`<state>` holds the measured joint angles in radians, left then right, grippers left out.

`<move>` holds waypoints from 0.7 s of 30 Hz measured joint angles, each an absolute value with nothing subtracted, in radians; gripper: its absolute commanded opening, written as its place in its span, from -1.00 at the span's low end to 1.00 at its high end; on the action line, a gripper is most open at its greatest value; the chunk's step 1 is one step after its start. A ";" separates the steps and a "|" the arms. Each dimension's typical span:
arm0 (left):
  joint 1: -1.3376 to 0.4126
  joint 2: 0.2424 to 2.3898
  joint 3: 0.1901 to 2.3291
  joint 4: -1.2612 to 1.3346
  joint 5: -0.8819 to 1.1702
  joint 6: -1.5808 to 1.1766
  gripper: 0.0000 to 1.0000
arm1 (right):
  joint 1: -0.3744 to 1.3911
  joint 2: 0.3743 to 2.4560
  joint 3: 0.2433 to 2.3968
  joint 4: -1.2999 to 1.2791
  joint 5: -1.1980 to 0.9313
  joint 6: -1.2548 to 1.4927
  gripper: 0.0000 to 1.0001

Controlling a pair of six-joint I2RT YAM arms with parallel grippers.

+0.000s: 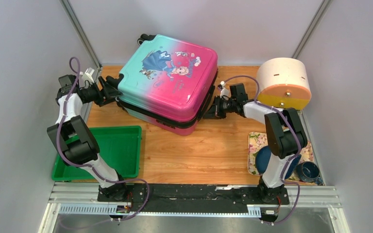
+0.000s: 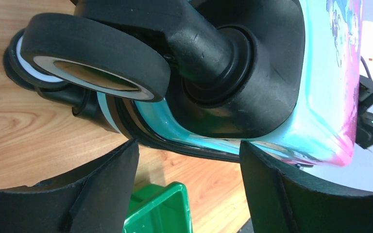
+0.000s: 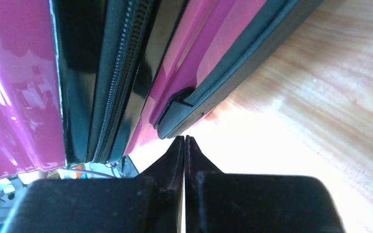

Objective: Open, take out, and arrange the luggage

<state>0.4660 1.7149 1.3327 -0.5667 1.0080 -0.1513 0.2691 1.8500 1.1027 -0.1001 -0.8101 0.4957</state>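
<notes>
Wooden counter (image 1: 209, 145) bears the closed luggage (image 1: 170, 73), contents hidden. Left fingers (image 2: 102, 189) gape beside its wheel (image 2: 97, 63); right fingers (image 3: 172, 162) press together, apparently empty.

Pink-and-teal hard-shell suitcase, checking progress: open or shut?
Shut: the pink-and-teal suitcase lies flat, shell halves together; its black zipper looks closed in the right wrist view.

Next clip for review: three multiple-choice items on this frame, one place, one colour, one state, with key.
1. Where on the wooden table is the green plastic tray? A near left; B far right; C centre.
2. On the printed hard-shell suitcase, the side facing the right gripper is: A teal; B pink; C yellow.
3. That gripper's fingers are: A wide open; B shut, empty; C shut on a cup.
Key: A, top view shows it near left; B, wrist view shows pink shell; B, fingers meet, nothing between.
</notes>
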 measured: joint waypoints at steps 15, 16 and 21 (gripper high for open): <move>0.504 1.613 1.192 -0.362 0.959 -0.175 0.77 | 0.130 2.017 1.413 -0.078 -0.791 0.550 0.18; 0.507 1.611 1.192 -0.355 0.955 -0.175 0.77 | 0.131 2.046 1.435 -0.077 -0.807 0.551 0.18; 0.514 1.590 1.190 -0.338 0.933 -0.175 0.77 | 0.123 2.119 1.488 -0.064 -0.905 0.557 0.01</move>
